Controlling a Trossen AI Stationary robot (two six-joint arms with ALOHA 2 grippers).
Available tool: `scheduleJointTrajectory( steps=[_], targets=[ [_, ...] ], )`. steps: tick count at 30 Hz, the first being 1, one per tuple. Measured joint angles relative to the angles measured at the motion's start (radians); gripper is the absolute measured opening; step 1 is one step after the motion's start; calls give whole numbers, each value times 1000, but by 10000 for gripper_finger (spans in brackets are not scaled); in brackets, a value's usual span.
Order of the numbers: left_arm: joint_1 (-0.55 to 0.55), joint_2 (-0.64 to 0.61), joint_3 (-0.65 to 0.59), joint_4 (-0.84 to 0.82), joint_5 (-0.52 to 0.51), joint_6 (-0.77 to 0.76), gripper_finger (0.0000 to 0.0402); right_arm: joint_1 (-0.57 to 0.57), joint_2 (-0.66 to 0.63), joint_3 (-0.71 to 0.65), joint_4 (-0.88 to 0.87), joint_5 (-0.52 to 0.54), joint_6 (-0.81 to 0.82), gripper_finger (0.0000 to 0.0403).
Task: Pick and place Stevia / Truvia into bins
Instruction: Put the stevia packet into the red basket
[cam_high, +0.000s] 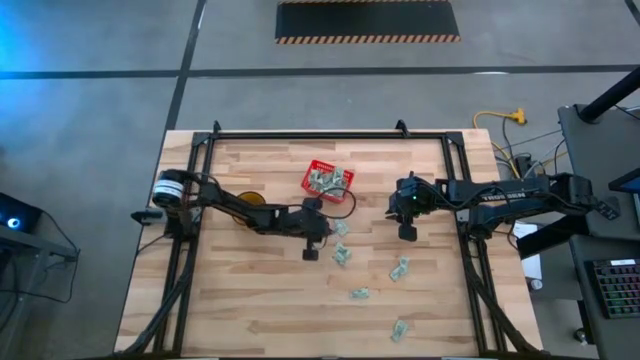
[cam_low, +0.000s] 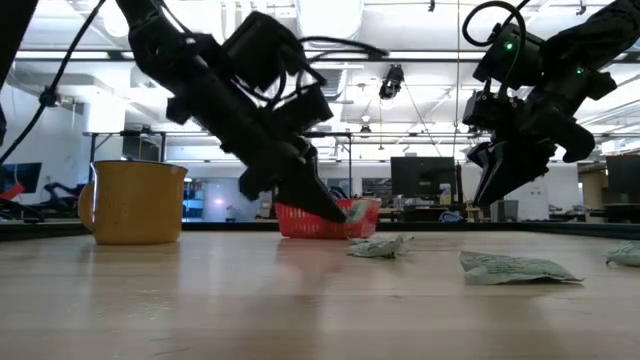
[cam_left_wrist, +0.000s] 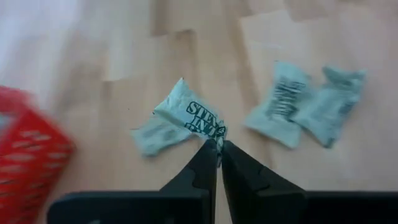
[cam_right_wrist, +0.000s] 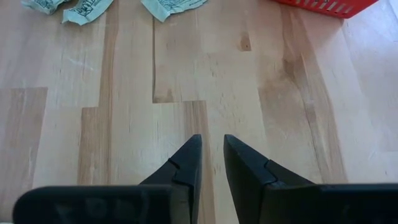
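Observation:
My left gripper (cam_left_wrist: 219, 148) is shut on a pale green and white Stevia sachet (cam_left_wrist: 189, 115), just near of the red latticed basket (cam_high: 328, 180), which holds several sachets. In the low view the gripper (cam_low: 338, 210) slants down in front of the basket (cam_low: 300, 222). Another sachet (cam_left_wrist: 152, 135) lies on the table right beside the held one, and two more (cam_left_wrist: 305, 102) lie farther off. Other sachets lie scattered on the wood (cam_high: 400, 268) (cam_high: 358, 294) (cam_high: 398, 330). My right gripper (cam_right_wrist: 212, 149) hangs empty above bare wood at the table's right (cam_high: 405, 218), its fingers a narrow gap apart. My left gripper pinches one corner of the sachet (cam_left_wrist: 214, 134) between the free ends of its two fingers. The fingers slant down from the table's left. The sachet sticks out beyond the fingertips; in the low view (cam_low: 358, 212) it seems just off the table.
A yellow mug (cam_low: 130, 202) stands at the left, partly under my left arm in the high view (cam_high: 250, 203). Black frame rails (cam_high: 330, 135) run along the table's far, left and right edges. Two sachets (cam_low: 378, 245) (cam_low: 515, 267) lie near the front.

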Motion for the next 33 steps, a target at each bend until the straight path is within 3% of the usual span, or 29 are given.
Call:
scheduleJointTrajectory(
  steps=[7,14,23,33],
  targets=[
    [0,-98,-10,-50,-231,10,3,0,0,-2,1,0,0,54],
    [45,-143,-10,-18,-472,192,3,0,-1,-13,38,0,1,54],
    [190,-140,-6,-12,-469,169,3,0,-1,-18,53,0,0,54],
    [203,-140,-26,-18,-441,103,22,0,-1,-19,54,1,-16,54]
  ],
)
